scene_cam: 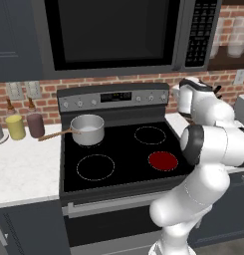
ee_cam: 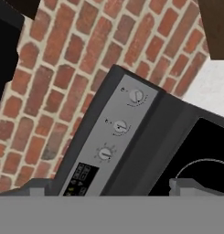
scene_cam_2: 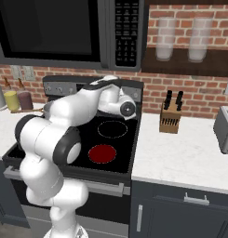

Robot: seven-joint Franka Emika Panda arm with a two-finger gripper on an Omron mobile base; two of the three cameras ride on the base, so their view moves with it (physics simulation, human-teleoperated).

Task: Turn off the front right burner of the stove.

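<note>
Clearly the front right burner (scene_cam: pixel 163 160) is lit: it glows as a solid red disc at the near right of the stove (scene_cam: pixel 116 172), while the other three burners show as thin white rings. A steel pot (scene_cam: pixel 87 129) with a wooden handle sits on the far left ring.

What the coming move turns on, I judge, is the row of knobs (ee_cam: pixel 120 126) on the grey back panel (scene_cam: pixel 113 97), not the burner itself. In the hand view that panel lies ahead of the jaws, running as a long strip tilted across the picture, with three round knobs in line and the digital display (ee_cam: pixel 81 177) at its lower end. Which knob governs the front right burner cannot be read from here.

The gripper (ee_cam: pixel 111 191) has its jaws spread wide and released, with nothing between the two finger tips (ee_cam: pixel 189 187). The arm rises from the base in front of the stove, folds at the elbow and reaches over the right side of the glass, the hand (scene_cam: pixel 189 95) held above the far right corner, near the right end of the panel but apart from it.
</note>
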